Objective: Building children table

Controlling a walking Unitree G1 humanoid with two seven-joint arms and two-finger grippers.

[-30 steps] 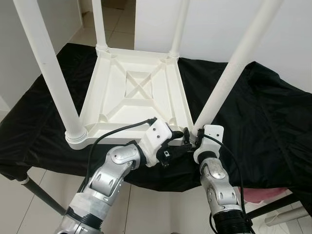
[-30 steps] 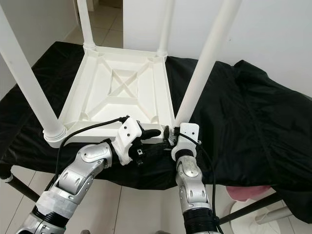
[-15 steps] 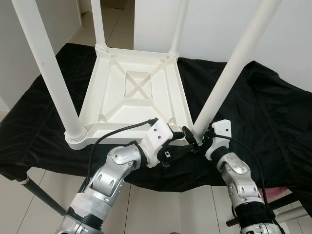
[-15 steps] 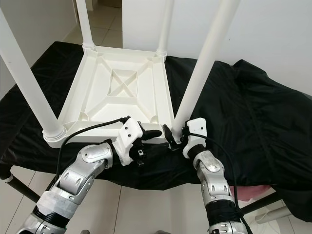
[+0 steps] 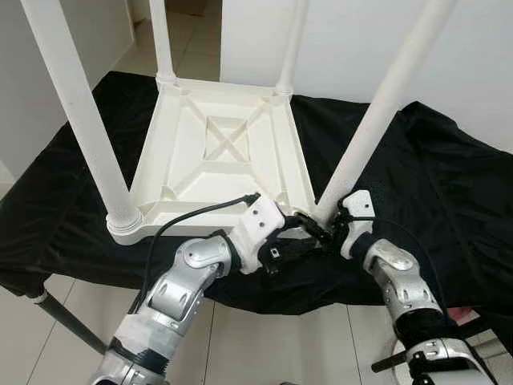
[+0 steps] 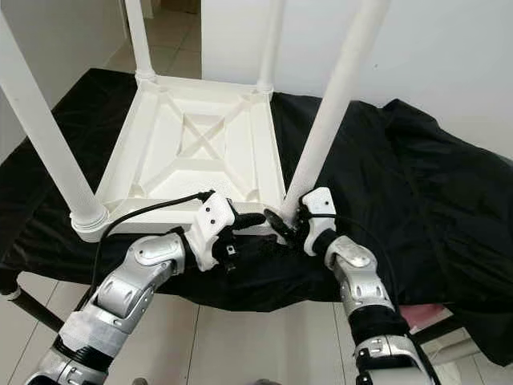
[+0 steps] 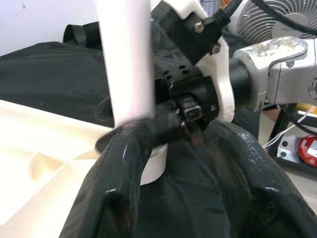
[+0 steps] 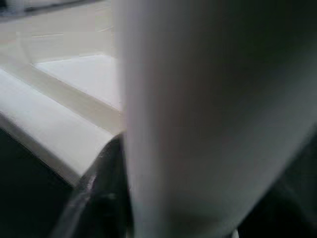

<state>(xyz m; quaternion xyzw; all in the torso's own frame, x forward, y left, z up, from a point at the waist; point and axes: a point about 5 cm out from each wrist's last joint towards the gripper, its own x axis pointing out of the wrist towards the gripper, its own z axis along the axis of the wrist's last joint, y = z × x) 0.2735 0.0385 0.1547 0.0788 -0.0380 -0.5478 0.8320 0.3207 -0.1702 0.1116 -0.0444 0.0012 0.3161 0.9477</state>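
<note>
A: Where does the robot stand with the children's table [image 5: 220, 156]?

B: It lies upside down on the black cloth [image 5: 433, 172], four legs pointing up. Both grippers sit at the near right corner. The right gripper [image 5: 327, 230] has its fingers spread around the foot of the near right leg [image 5: 373, 128], one finger on each side, so the leg stands between them.

A: Is it squeezing the leg?

B: That can't be told; the right wrist view is a blur of white tube with one dark finger beside it.

A: What has changed in the last second?

B: The right arm has swung outward to the right, and its gripper now meets the leg from the side rather than from straight below. The leg and tabletop look unmoved.

A: And the left gripper [image 5: 298, 243]?

B: It stays just beside the right one, at the table's near edge below the leg socket, fingers apart and holding nothing.

A: So what does that mean?

B: Probably the leg is being seated or checked, the last corner needing attention.
</note>
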